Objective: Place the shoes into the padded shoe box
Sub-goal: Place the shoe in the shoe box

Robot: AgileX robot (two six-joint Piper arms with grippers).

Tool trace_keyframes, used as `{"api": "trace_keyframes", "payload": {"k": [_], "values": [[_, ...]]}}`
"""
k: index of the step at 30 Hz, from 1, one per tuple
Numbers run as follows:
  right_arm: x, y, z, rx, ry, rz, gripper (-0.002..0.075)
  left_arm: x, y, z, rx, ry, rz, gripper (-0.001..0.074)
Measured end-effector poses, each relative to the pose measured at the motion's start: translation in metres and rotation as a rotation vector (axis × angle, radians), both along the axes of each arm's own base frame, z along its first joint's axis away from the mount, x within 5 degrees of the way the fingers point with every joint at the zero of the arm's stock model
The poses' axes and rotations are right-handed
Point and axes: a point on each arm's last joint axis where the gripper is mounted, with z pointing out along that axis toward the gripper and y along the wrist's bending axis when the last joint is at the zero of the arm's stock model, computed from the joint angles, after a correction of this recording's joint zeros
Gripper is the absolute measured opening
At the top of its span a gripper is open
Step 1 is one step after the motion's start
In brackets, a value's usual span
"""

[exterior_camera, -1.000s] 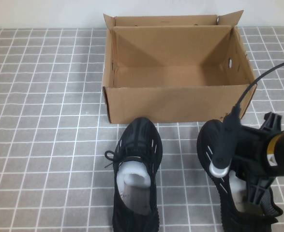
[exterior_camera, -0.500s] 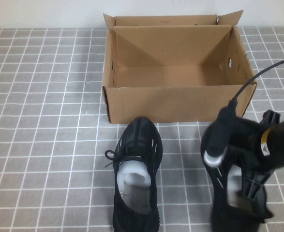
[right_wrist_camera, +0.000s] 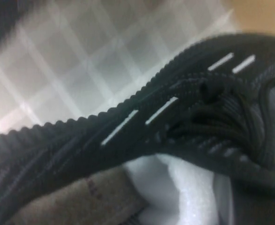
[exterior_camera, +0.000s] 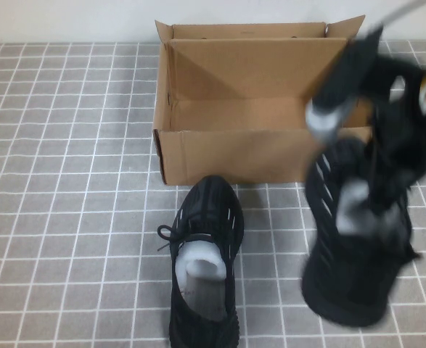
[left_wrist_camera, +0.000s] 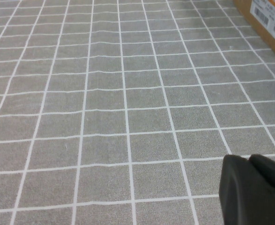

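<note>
The brown cardboard shoe box stands open at the back centre of the table. One black knit sneaker with white stuffing lies on the table in front of it, toe toward the box. My right gripper is shut on the other sneaker and holds it in the air, off the table, just in front of the box's right front corner. That sneaker fills the right wrist view, with its white side stripes and paper stuffing showing. My left gripper is shut and empty, low over the tiled table, and out of the high view.
The table is covered in a grey tile-pattern cloth. A corner of the box with an orange barcode label shows in the left wrist view. The right arm's cable runs off past the box's right rear corner.
My right gripper has lifted the right sneaker off the table and carried it up and toward the box. The left sneaker and the box have not moved.
</note>
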Motion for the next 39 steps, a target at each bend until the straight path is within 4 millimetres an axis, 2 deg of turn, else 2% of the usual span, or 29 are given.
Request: {"api": "trace_keyframes", "payload": {"k": [4,7,11,17,20,25,31,39], "values": [[0.003,0.007,0.040,0.136,-0.075,-0.039,0.0020,0.000,0.000,0.000,0.000,0.000,0.000,-0.0004],[0.013,0.013,0.057,0.207,-0.090,-0.126,0.0020,0.000,0.000,0.000,0.000,0.000,0.000,-0.0004],[0.034,0.025,0.064,0.256,-0.106,-0.242,0.0020,0.000,0.000,0.000,0.000,0.000,0.000,-0.0004],[0.079,0.046,0.049,0.307,-0.098,-0.503,0.0020,0.000,0.000,0.000,0.000,0.000,0.000,-0.0004],[0.102,0.054,0.041,0.402,-0.096,-0.642,0.0020,0.000,0.000,0.000,0.000,0.000,0.000,-0.0004],[0.133,0.059,0.027,0.518,-0.122,-0.749,0.0020,0.000,0.000,0.000,0.000,0.000,0.000,-0.0004],[0.158,0.059,0.018,0.607,-0.162,-0.794,0.0020,0.000,0.000,0.000,0.000,0.000,0.000,-0.0004],[0.181,0.057,0.002,0.673,-0.172,-0.865,0.0020,0.000,0.000,0.000,0.000,0.000,0.000,-0.0004]]}}
